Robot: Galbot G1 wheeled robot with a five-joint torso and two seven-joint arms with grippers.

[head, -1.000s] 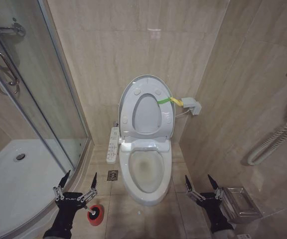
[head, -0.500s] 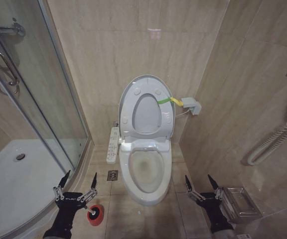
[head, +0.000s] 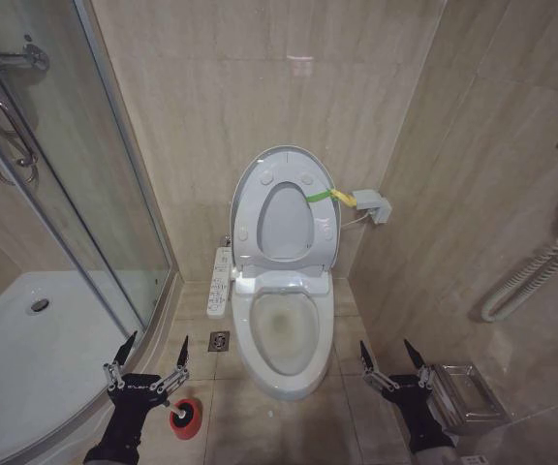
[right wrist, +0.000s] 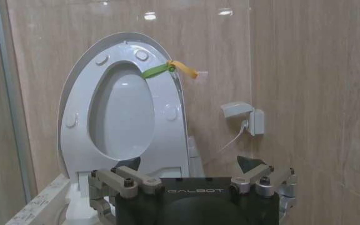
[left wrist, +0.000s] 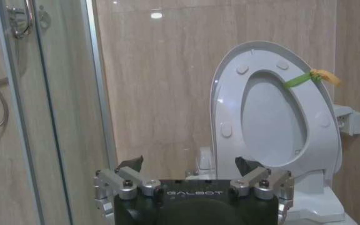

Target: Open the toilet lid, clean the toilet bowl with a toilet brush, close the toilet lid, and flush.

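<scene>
At centre of the head view, the toilet lid [head: 285, 208] stands upright against the wall above the toilet bowl [head: 281, 339]. Lower left, the left gripper [head: 149, 354] hangs wide open and empty, the toilet brush [head: 184, 417] (in its red cup) just beside it; lower right, the right gripper [head: 389, 355] is likewise spread, holding nothing.

Left wrist view: lid [left wrist: 273, 117] at right, fingers [left wrist: 130, 165] apart.

Right wrist view: lid [right wrist: 123, 108] left of centre.

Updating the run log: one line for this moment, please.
toilet lid raised | toilet bowl exposed | toilet brush in holder | left gripper open | right gripper open
</scene>
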